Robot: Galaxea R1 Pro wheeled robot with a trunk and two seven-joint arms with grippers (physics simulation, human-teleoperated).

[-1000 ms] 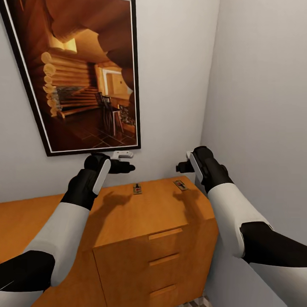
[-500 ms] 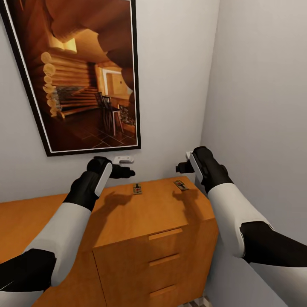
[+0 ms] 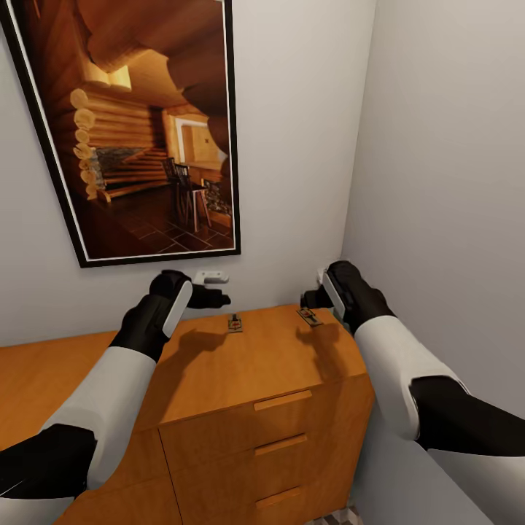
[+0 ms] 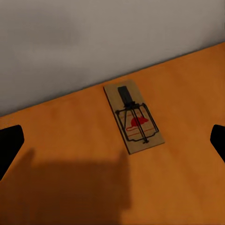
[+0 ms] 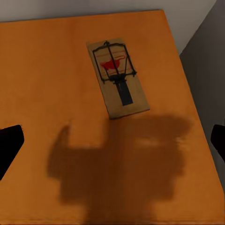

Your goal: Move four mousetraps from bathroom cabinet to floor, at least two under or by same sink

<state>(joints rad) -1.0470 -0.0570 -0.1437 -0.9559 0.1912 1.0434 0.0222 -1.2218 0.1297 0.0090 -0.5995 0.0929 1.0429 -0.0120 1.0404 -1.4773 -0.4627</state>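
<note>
Both open tools, left tool (image 3: 219, 297) and right tool (image 3: 310, 298), hover above apparently two mousetraps (image 3: 235, 322).

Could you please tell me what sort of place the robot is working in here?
Probably a corner of a furnished home: a wooden cabinet with drawers stands against plain white walls, beneath a large framed picture of a log cabin interior. Two mousetraps lie on the cabinet.

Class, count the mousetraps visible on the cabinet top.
2. One mousetrap lies near the back wall, below the left end effector; the other near the right corner. More may be hidden.
</note>
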